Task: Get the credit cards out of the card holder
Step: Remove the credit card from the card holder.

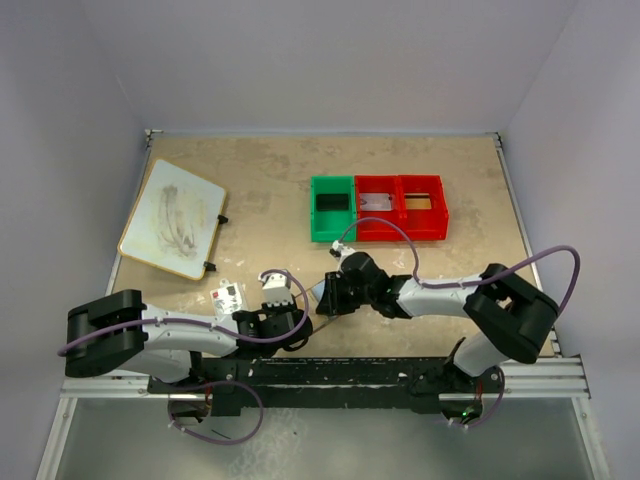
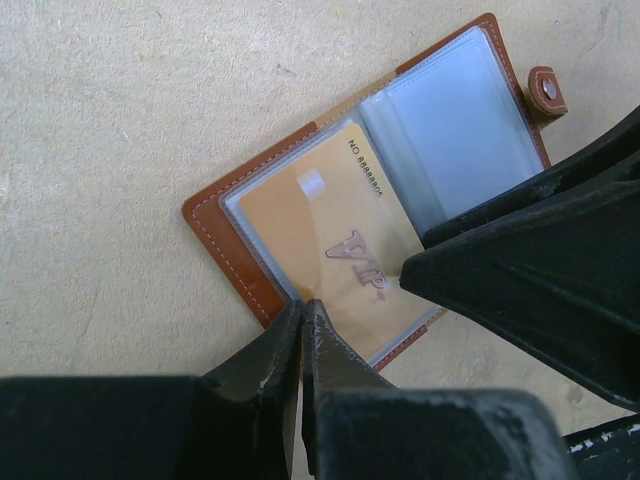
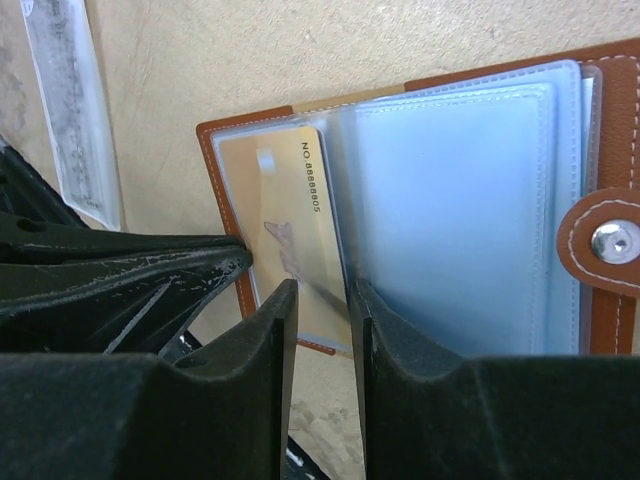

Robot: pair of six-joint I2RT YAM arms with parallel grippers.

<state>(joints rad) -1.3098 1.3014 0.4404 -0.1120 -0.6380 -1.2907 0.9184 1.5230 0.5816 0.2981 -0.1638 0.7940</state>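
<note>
Two robot arms are mounted on a black rail (image 1: 350, 372) with silver framing. The left arm (image 1: 190, 335) and right arm (image 1: 440, 290) each have pale grey-white tubes joined by chunky black blocks. A thin lilac cable (image 1: 385, 224) loops along each arm, and another loop hangs below the rail. The left claw (image 2: 302, 305) and right claw (image 3: 322, 290) are matte black, each with two wedge-shaped, lightly scuffed fingers (image 3: 250, 390).
</note>
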